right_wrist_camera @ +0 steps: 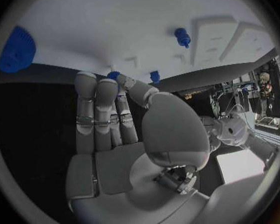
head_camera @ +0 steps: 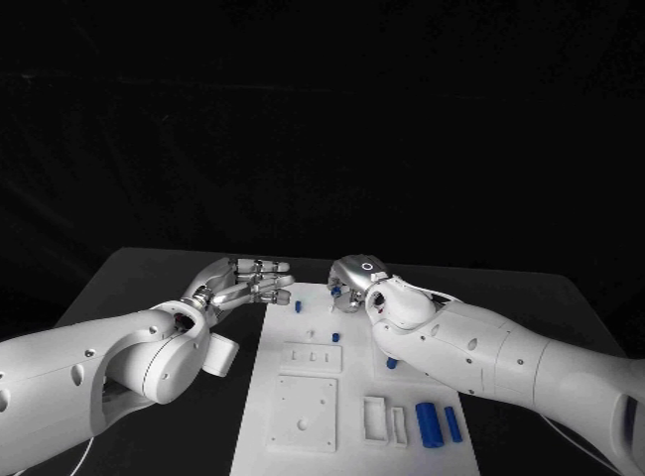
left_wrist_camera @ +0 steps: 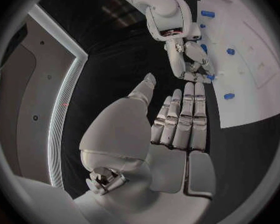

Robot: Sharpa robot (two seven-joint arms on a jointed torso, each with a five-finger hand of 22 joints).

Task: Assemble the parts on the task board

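We see task board (head_camera: 306,397) mid-table. Left hand (head_camera: 251,281) hovers just off board's far-left corner, fingers apart, holding nothing. Right hand (head_camera: 358,283) over board's far edge, fingertips at small blue part (right_wrist_camera: 113,75); can't tell if gripped.

Hand: right hand (right_wrist_camera: 124,134), fingers bent, tips at the board's edge.
Board: white board (right_wrist_camera: 115,30).
Parts: blue gear (right_wrist_camera: 17,50); blue peg (right_wrist_camera: 182,36); small blue piece (right_wrist_camera: 155,76) near the thumb.
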